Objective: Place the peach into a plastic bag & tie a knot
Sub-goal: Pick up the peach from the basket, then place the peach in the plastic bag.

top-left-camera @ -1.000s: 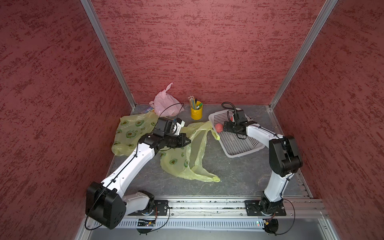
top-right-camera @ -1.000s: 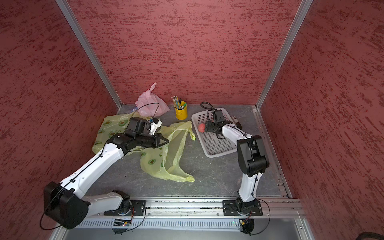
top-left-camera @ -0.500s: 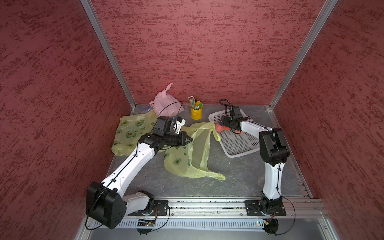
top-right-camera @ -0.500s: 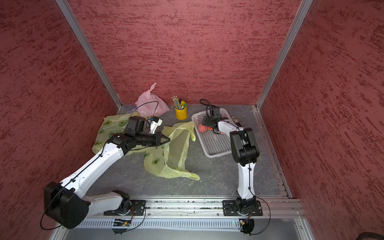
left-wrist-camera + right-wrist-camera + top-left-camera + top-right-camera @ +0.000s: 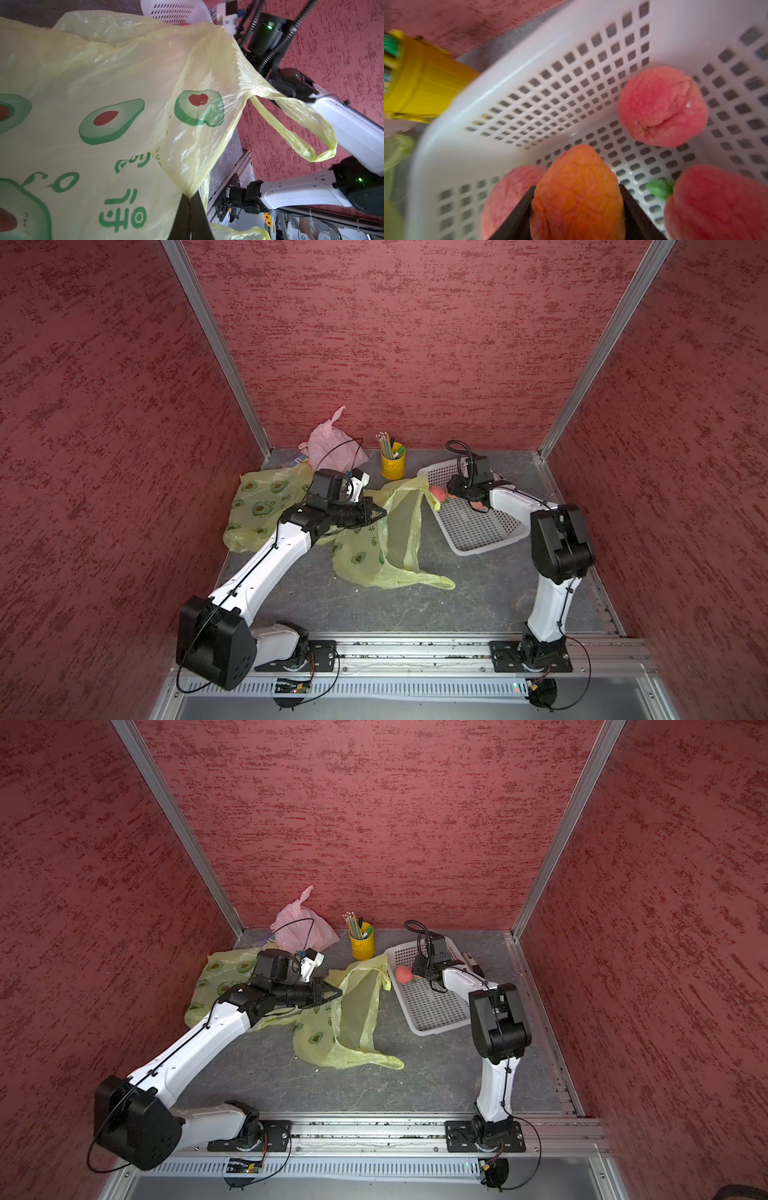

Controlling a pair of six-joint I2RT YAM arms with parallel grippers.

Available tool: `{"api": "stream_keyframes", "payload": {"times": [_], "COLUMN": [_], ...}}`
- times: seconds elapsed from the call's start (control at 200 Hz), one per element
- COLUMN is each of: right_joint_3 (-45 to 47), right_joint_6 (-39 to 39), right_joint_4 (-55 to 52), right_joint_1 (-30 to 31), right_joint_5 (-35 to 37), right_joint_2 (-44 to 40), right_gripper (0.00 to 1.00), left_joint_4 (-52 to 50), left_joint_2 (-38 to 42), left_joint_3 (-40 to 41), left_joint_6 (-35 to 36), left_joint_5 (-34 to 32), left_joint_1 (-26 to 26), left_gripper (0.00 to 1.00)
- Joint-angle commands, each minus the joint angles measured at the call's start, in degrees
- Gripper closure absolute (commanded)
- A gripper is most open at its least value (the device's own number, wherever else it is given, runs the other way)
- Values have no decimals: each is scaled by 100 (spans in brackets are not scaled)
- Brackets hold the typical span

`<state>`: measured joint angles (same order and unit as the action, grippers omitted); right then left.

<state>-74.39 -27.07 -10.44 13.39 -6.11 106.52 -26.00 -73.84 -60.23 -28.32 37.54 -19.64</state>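
Clamps the right claw point(image 5: 577, 187) on an orange peach point(image 5: 577, 203) low in the white basket point(image 5: 512, 83) by the tabletop's point(image 5: 478, 593) far right corner, beside three pink peaches point(image 5: 662, 106), and pinches the left claw point(image 5: 188, 198) shut on the rim of the yellow avocado-print bag point(image 5: 104, 72), lifted mid-tabletop just beside that basket.

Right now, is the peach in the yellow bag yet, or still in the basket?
Still in the white basket: the right claw grips an orange peach over its floor. The left claw holds the yellow bag beside it.
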Motion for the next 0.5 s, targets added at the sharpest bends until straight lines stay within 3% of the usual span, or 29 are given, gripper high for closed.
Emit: {"api": "stream_keyframes", "payload": {"times": [0.0, 0.245, 0.496], "right_joint_3": [363, 1784, 2665], "right_joint_6": [-203, -664, -1109], "right_joint_4": [344, 544, 1313], "right_joint_1": [-23, 51, 635], "right_joint_5": [-566, -2249, -3377], "right_joint_2": [-1071, -3267, -4542], "right_gripper": [56, 59, 62], "left_joint_4": [344, 388, 386], "left_joint_2": [-149, -356, -550], "left_joint_3": [-177, -425, -570], "left_joint_6": [-213, -302, -333], "left_joint_5": [87, -50, -99], "left_joint_1": [110, 178, 162], "left_gripper": [100, 100, 100]}}
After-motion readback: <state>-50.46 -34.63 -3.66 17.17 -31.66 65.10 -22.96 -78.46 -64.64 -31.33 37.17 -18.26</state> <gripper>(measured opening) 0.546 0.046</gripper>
